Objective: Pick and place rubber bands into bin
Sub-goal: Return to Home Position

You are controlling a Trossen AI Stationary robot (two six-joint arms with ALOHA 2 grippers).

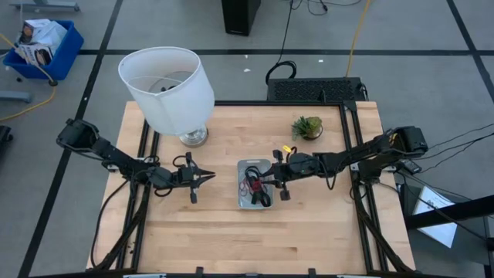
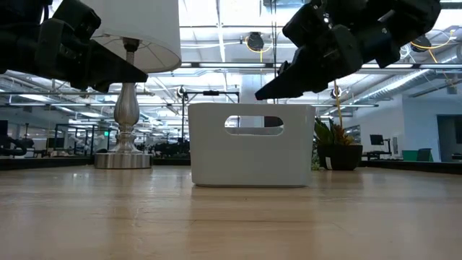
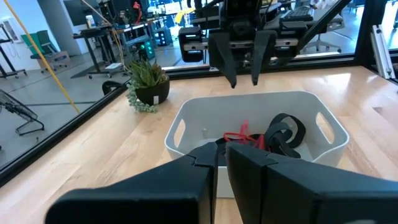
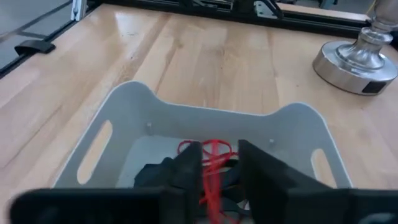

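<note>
High view: the bin [image 1: 240, 171] lies near the centre of the table [image 1: 324, 232]. The bands [image 1: 258, 193], red and black, are in a tangle inside it. L gripper [image 1: 210, 177] hangs at 9 o'clock of the bin, apart from it. Its fingers are pressed to a point w/ nothing in them. R gripper [image 1: 269, 177] is over the bin's 3 o'clock rim. The lamp [image 1: 166, 85] is at 11 o'clock of the bin, the plant [image 1: 307, 127] at 2 o'clock.

Low view: both grippers are above table level. R gripper tip is higher than the bin's top edge, no contact. The wall hides the bands.

L wrist view: own fingers [image 3: 186, 180] leave only a thin slit, empty. Across the bin, R gripper has a small gap btw. its fingers and holds nothing. Red band [image 3: 239, 135] and black band [image 3: 286, 132] lie on the bin floor.

R wrist view: fingers [image 4: 189, 163] are part-open. The red band shows through the gap, lower down in the bin. Contact: cannot tell here.
</note>
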